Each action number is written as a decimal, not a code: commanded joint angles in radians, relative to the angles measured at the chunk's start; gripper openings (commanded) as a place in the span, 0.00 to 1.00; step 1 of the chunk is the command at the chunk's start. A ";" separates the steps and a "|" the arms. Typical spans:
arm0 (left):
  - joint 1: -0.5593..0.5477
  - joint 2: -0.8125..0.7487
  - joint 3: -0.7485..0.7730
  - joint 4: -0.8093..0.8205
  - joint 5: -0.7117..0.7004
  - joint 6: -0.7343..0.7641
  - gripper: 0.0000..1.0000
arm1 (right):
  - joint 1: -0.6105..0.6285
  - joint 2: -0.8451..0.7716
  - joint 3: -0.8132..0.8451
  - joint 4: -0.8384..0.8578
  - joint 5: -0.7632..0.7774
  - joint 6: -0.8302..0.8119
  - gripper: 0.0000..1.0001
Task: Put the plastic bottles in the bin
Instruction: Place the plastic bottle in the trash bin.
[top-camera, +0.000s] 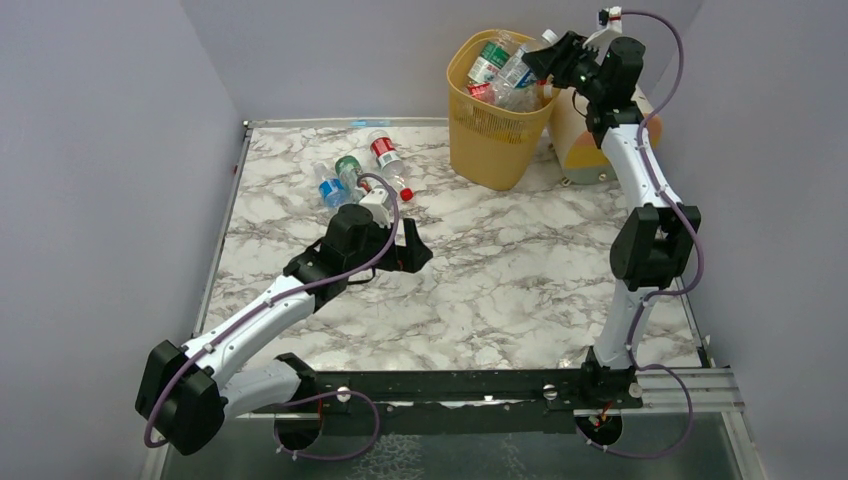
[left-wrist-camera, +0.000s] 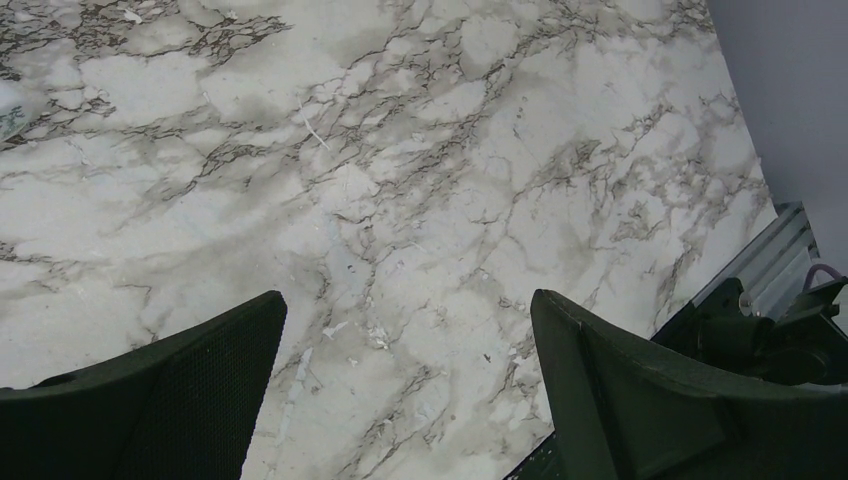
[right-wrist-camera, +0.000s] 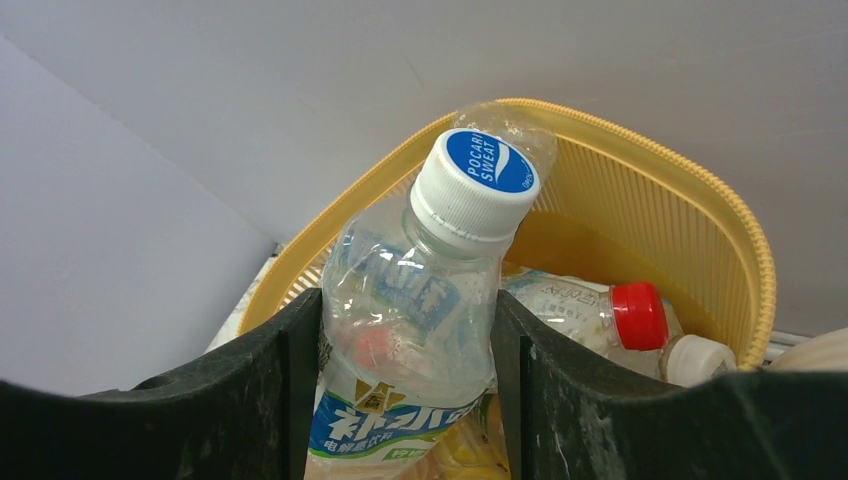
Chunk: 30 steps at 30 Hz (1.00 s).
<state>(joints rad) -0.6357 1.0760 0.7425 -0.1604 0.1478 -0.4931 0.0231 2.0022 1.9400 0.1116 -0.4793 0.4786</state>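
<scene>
Your R gripper (right-wrist-camera: 405, 305) is clamped on a clear bottle (right-wrist-camera: 478, 180) right over the bin (right-wrist-camera: 650, 200), so let go next, then send the wide-open, empty L gripper (left-wrist-camera: 405, 310) for the bottles on the table (top-camera: 383, 152).

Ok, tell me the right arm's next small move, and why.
Probably open the right gripper and let go: it clamps the clear plastic bottle with the blue-and-white cap over the mouth of the tall yellow perforated plastic bin, which already holds other bottles, so it should drop in.
</scene>
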 joint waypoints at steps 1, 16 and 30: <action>0.024 0.006 -0.019 0.056 0.073 0.018 0.99 | -0.005 0.033 -0.022 -0.009 -0.038 -0.031 0.59; 0.029 -0.021 -0.031 0.074 0.099 -0.013 0.99 | -0.005 0.077 0.020 -0.058 -0.067 -0.043 0.63; 0.030 -0.074 -0.020 0.022 0.094 -0.050 0.99 | -0.006 -0.086 0.005 -0.221 0.171 -0.043 0.94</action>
<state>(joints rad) -0.6098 1.0462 0.7227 -0.1223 0.2211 -0.5266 0.0238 1.9915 1.9453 -0.0078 -0.3977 0.4362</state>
